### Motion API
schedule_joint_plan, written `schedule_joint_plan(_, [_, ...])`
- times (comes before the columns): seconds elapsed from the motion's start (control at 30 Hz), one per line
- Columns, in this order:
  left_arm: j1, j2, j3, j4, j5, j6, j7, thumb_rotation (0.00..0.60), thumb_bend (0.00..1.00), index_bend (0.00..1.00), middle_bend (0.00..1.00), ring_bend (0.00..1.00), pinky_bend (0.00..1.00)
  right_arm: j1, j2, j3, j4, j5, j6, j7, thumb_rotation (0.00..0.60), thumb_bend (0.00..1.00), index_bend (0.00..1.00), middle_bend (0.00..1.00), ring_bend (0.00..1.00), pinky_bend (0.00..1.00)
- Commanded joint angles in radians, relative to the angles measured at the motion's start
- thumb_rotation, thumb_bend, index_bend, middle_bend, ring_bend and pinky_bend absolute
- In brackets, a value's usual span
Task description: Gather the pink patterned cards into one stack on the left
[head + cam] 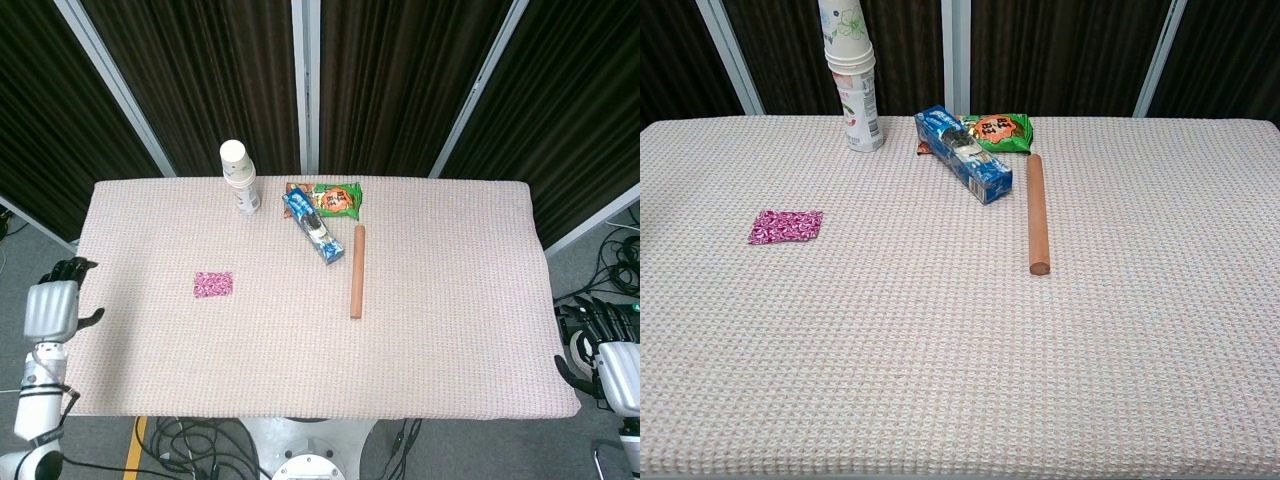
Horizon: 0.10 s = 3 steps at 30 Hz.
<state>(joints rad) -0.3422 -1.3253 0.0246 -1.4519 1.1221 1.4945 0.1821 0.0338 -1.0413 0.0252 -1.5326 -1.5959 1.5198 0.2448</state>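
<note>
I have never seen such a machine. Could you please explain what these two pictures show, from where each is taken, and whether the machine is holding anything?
It is a robot with two arms, each ending in a hand with fingers. The head view looks down from above; the chest view looks across the table from lower down.

In the head view, the left hand and the right hand are both off the table's sides, holding nothing. The chest view shows neither hand.

On the cloth-covered table lie a small stack of pink patterned cards on the left, a stack of paper cups, a blue box, a green snack packet and a wooden rod.
</note>
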Motion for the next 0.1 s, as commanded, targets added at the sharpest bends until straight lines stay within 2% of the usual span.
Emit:
schedule_joint_plan(0.03, [0.071,0.046,0.044,-0.069,0.054,0.064,-0.005,0.6,0.21,0.31,0.31,0.22,0.37,0.0,-0.004,-0.004,0.0,-0.008,0.008,-0.003,0.568,0.24,0.15,0.07,0.0,0.0])
schedule_joint_plan(0.1, [0.099,0.06,0.052,-0.098,0.075,0.089,0.005,0.6,0.21,0.31,0.31,0.22,0.37,-0.001,-0.007,-0.006,-0.002,-0.01,0.01,-0.011,0.572,0.24,0.15,0.07,0.0,0.0])
